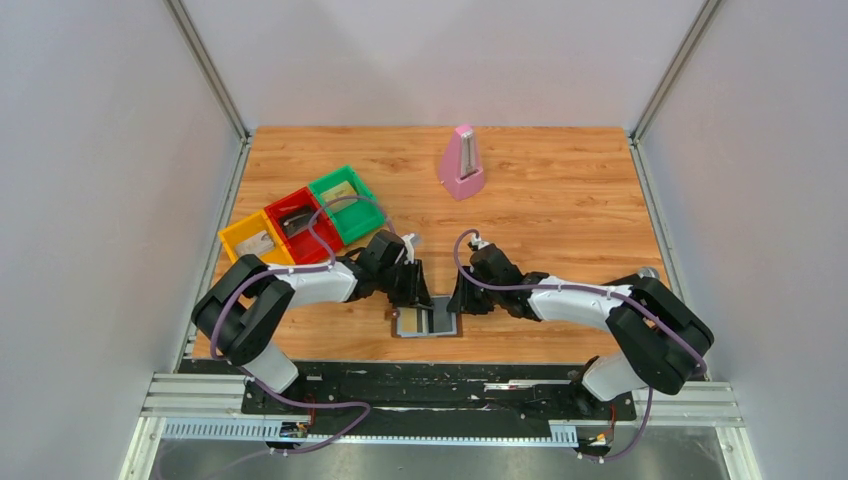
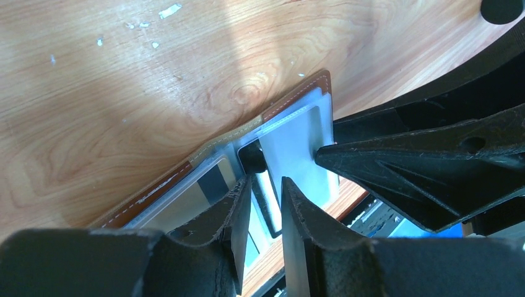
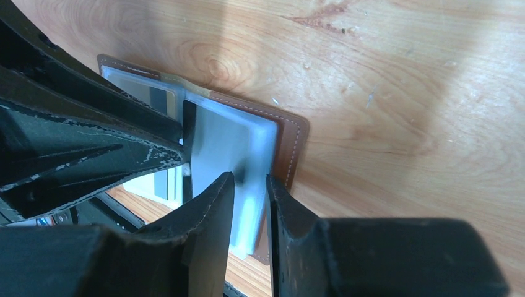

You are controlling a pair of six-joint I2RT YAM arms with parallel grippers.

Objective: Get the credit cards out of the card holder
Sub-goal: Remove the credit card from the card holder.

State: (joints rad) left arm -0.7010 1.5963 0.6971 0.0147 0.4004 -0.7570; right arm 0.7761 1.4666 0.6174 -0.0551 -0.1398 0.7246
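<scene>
The card holder (image 1: 428, 322) lies open and flat near the table's front edge, grey-blue inside with a brown rim (image 2: 296, 99) (image 3: 288, 141). A gold-tan credit card (image 2: 193, 197) with a dark stripe sits in its left pocket. My left gripper (image 1: 418, 290) (image 2: 266, 187) stands tip-down on the fold. Its jaws are a narrow gap apart, over a dark strip. My right gripper (image 1: 462, 297) (image 3: 249, 180) stands tip-down on the right half, jaws a narrow gap apart, over the grey-blue pocket's edge. I see no card held by either.
Yellow (image 1: 248, 240), red (image 1: 297, 218) and green (image 1: 346, 200) trays stand in a row at the left. They hold a grey, a dark and a tan card, one each. A pink metronome (image 1: 462, 162) stands at the back. Both grippers nearly touch over the holder.
</scene>
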